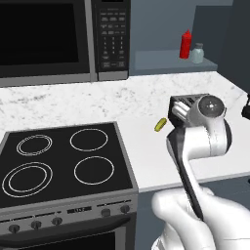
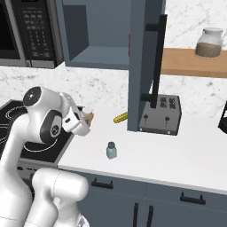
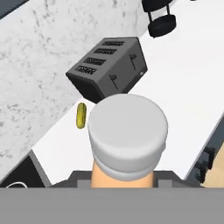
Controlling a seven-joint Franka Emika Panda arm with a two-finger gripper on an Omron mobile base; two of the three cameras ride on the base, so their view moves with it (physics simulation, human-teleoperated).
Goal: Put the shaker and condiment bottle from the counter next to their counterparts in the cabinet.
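bottle: orange condiment bottle [image 3: 127,131], whitish cap facing the hand camera, clamped in the gripper [image 2: 87,119] and lifted off the counter [image 2: 177,150]; orange body shows below the cap.
gripper: closed on the bottle; fingers mostly hidden behind it, so depth of bite is unclear.
shaker: pale blue-grey shaker [image 2: 111,150] upright on the counter near the front edge, well apart from the gripper, not yet picked.
targets: red squeeze bottle [image 1: 185,44] and twin shaker [image 1: 197,53] side by side on the cabinet shelf [image 1: 161,62], near its right end.
nearby: small yellow oblong item [image 2: 120,118] lies on the counter just beside the open cabinet door [image 2: 141,62]; dark toaster [image 2: 160,114] sits behind that door; stovetop [image 1: 58,161] to the left.
stage: judged first carry, bottle in hand, shelf placement still to do.
risk 1: door edge and its dark handle [image 2: 157,62] stand to the right of the shelf opening; a wide swing could clip them.
risk 2: tall slim bottle could tilt or slip if the grip is shallow.
risk 3: setting down tight against the red bottle could knock it or the twin shaker over.
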